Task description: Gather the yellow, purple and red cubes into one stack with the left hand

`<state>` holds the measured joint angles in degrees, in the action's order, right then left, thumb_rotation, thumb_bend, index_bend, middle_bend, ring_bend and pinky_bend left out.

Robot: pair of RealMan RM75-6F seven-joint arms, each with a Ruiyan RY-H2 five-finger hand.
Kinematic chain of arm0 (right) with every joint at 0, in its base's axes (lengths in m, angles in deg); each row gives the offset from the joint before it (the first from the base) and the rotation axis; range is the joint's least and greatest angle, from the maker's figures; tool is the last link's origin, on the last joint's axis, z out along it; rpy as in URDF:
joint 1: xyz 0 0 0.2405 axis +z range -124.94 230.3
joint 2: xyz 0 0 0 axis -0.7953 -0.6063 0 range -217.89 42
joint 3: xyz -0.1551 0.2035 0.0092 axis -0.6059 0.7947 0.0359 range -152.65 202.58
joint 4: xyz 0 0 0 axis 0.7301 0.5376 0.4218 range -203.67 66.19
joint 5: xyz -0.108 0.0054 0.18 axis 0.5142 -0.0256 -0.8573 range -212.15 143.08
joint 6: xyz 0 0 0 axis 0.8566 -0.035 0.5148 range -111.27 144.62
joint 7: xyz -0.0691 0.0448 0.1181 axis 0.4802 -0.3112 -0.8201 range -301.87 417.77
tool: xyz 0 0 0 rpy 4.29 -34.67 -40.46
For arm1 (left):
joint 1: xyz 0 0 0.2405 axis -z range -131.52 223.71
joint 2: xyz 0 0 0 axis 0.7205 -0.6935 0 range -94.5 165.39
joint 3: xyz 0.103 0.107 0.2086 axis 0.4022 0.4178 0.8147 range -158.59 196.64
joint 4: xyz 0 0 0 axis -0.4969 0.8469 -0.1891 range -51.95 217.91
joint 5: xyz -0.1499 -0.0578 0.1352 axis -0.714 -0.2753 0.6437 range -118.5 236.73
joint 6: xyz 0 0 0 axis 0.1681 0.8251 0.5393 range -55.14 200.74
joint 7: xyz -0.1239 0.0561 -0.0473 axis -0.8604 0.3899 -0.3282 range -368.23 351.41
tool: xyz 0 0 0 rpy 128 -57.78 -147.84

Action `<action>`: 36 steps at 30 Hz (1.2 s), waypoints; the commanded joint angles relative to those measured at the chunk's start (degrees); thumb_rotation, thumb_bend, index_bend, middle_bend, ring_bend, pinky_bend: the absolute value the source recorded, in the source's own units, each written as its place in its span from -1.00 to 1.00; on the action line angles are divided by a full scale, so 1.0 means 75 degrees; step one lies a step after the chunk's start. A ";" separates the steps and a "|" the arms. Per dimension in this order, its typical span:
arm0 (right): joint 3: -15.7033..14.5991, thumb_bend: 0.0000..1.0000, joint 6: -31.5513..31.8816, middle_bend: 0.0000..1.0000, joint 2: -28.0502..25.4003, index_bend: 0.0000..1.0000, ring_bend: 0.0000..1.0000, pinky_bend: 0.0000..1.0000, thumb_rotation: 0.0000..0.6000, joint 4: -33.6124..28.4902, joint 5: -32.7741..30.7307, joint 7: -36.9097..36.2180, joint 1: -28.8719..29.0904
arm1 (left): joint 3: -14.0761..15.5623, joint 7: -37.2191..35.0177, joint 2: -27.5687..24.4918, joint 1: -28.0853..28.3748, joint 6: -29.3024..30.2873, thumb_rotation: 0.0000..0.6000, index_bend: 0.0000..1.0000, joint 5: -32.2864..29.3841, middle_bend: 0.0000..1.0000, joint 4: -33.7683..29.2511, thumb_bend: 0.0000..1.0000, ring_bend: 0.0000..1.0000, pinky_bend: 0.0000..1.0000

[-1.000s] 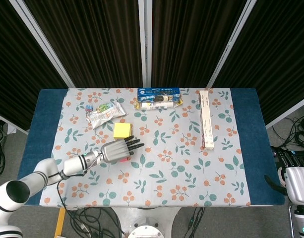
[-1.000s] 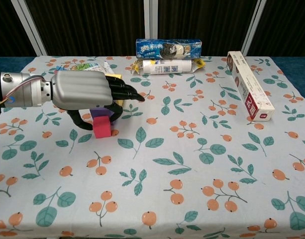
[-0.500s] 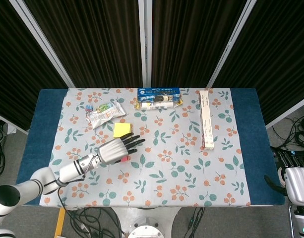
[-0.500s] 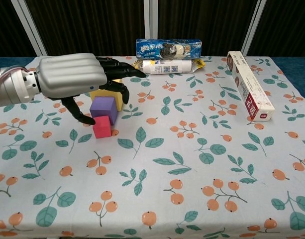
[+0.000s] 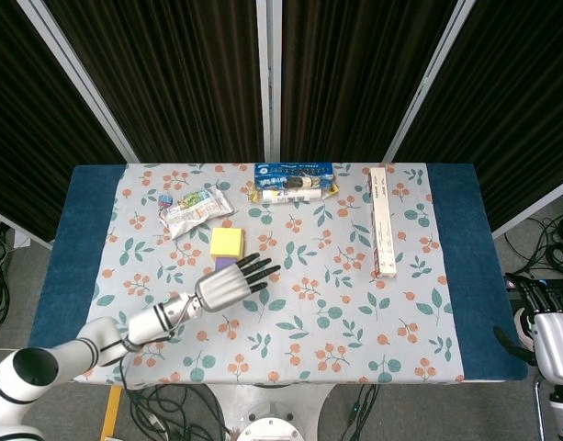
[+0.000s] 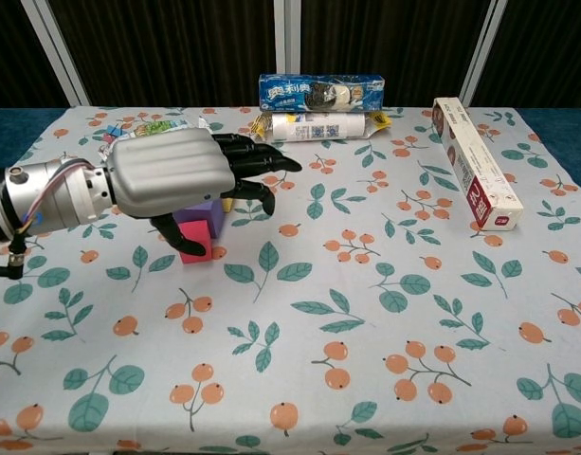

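The yellow cube [image 5: 227, 243] sits on the flowered cloth, and a sliver of the purple cube [image 5: 224, 264] shows right at its near edge. In the chest view the purple cube [image 6: 204, 217] appears just above the red cube [image 6: 197, 248]; I cannot tell whether it rests on the red one or stands behind it. My left hand [image 6: 172, 172] hovers over them, dark fingers [image 6: 262, 163] stretched out and apart, thumb hanging beside the red cube, holding nothing. It hides the red cube in the head view and the yellow cube in the chest view. My right hand [image 5: 549, 329] stays off the table's right end, empty.
A cookie pack [image 6: 320, 92] and a wrapped roll [image 6: 314, 125] lie at the back. A long white box [image 6: 476, 163] lies at the right. A crinkled snack bag [image 5: 195, 210] sits back left, near the yellow cube.
My left hand has risen a little and shifted right over the purple and red cubes, covering the yellow cube in the chest view. The cubes have not moved.
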<state>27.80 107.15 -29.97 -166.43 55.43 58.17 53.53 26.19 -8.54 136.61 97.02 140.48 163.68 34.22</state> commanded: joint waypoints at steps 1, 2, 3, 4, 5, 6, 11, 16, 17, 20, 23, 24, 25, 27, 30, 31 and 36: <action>0.0004 -0.74 0.0001 -0.64 -0.0006 -0.73 -0.65 -0.45 1.00 -0.0004 0.0002 0.0009 0.0000 | 0.0002 -0.0005 0.0140 0.0002 -0.0054 1.00 -0.33 0.0006 -0.91 0.0282 -0.81 -0.90 -0.69; 0.0006 -0.74 0.0001 -0.64 -0.0009 -0.73 -0.65 -0.45 1.00 -0.0008 0.0002 0.0012 0.0000 | 0.0014 -0.0017 0.0159 0.0006 -0.0069 1.00 -0.33 0.0013 -0.91 0.0351 -0.81 -0.90 -0.69; 0.0009 -0.74 -0.0001 -0.64 -0.0012 -0.74 -0.65 -0.45 1.00 -0.0013 0.0001 0.0015 0.0001 | 0.0032 -0.0041 0.0172 0.0010 -0.0085 1.00 -0.33 0.0023 -0.91 0.0403 -0.81 -0.90 -0.69; 0.0013 -0.74 0.0002 -0.64 -0.0013 -0.74 -0.65 -0.45 1.00 -0.0017 -0.0001 0.0018 0.0000 | 0.0055 -0.0112 0.0182 0.0007 -0.0103 1.00 -0.33 0.0023 -0.91 0.0444 -0.81 -0.90 -0.69; 0.0017 -0.74 0.0003 -0.65 -0.0009 -0.74 -0.65 -0.45 1.00 -0.0017 -0.0005 0.0019 0.0000 | 0.0075 -0.0181 0.0185 0.0004 -0.0110 1.00 -0.33 0.0027 -0.91 0.0461 -0.81 -0.90 -0.69; 0.0019 -0.74 -0.0004 -0.65 -0.0006 -0.74 -0.65 -0.45 1.00 -0.0017 -0.0013 0.0020 0.0001 | 0.0094 -0.0219 0.0186 0.0001 -0.0106 1.00 -0.33 0.0038 -0.91 0.0482 -0.81 -0.90 -0.69; 0.0021 -0.74 -0.0035 -0.65 0.0025 -0.74 -0.65 -0.45 1.00 -0.0014 -0.0019 0.0024 0.0013 | 0.0181 -0.0181 0.0231 -0.0018 -0.0087 1.00 -0.33 0.0110 -0.91 0.0672 -0.81 -0.90 -0.69; 0.0023 -0.74 -0.0068 -0.66 0.0036 -0.74 -0.65 -0.45 1.00 -0.0021 -0.0032 0.0038 0.0023 | 0.0159 -0.0196 0.0334 -0.0032 -0.0102 1.00 -0.33 0.0068 -0.91 0.0913 -0.81 -0.90 -0.69; 0.0023 -0.74 -0.0068 -0.66 0.0033 -0.74 -0.65 -0.45 1.00 -0.0026 -0.0036 0.0043 0.0021 | 0.0160 -0.0198 0.0356 -0.0038 -0.0096 1.00 -0.33 0.0066 -0.91 0.0955 -0.81 -0.90 -0.69; 0.0016 -0.74 -0.0049 -0.66 0.0030 -0.74 -0.65 -0.45 1.00 -0.0032 -0.0035 0.0053 0.0001 | 0.0177 -0.0201 0.0406 -0.0046 -0.0083 1.00 -0.33 0.0074 -0.91 0.1088 -0.81 -0.90 -0.69; 0.0016 -0.74 -0.0049 -0.66 0.0030 -0.74 -0.65 -0.45 1.00 -0.0033 -0.0042 0.0053 -0.0004 | 0.0207 -0.0211 0.0437 -0.0052 -0.0071 1.00 -0.33 0.0091 -0.91 0.1185 -0.81 -0.90 -0.69; 0.0015 -0.74 -0.0054 -0.66 0.0030 -0.74 -0.65 -0.45 1.00 -0.0033 -0.0045 0.0053 -0.0005 | 0.0215 -0.0218 0.0442 -0.0055 -0.0066 1.00 -0.33 0.0094 -0.91 0.1205 -0.81 -0.90 -0.69; 0.0016 -0.74 -0.0060 -0.66 0.0030 -0.74 -0.65 -0.45 1.00 -0.0032 -0.0049 0.0053 -0.0003 | 0.0222 -0.0225 0.0448 -0.0060 -0.0055 1.00 -0.33 0.0097 -0.91 0.1222 -0.81 -0.90 -0.69; 0.0020 -0.74 -0.0072 -0.66 0.0029 -0.74 -0.65 -0.45 1.00 -0.0037 -0.0052 0.0053 0.0004 | 0.0232 -0.0247 0.0454 -0.0072 -0.0022 1.00 -0.33 0.0100 -0.91 0.1257 -0.81 -0.90 -0.69; 0.0017 -0.74 -0.0072 -0.66 0.0030 -0.74 -0.65 -0.45 1.00 -0.0034 -0.0046 0.0052 0.0001 | 0.0233 -0.0260 0.0449 -0.0095 0.0031 1.00 -0.33 0.0093 -0.91 0.1280 -0.81 -0.90 -0.69; 0.0017 -0.74 -0.0072 -0.66 0.0029 -0.74 -0.65 -0.45 1.00 -0.0032 -0.0045 0.0051 0.0001 | 0.0235 -0.0258 0.0444 -0.0097 0.0040 1.00 -0.33 0.0093 -0.91 0.1286 -0.81 -0.90 -0.69; 0.0018 -0.74 -0.0056 -0.66 0.0031 -0.74 -0.65 -0.45 1.00 -0.0029 -0.0039 0.0039 -0.0008 | 0.0239 -0.0299 0.0420 -0.0090 0.0009 1.00 -0.32 0.0067 -0.91 0.1321 -0.81 -0.90 -0.69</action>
<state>27.94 106.73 -29.74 -166.65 55.14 58.46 53.47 27.98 -10.78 139.76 96.34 140.56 164.19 44.12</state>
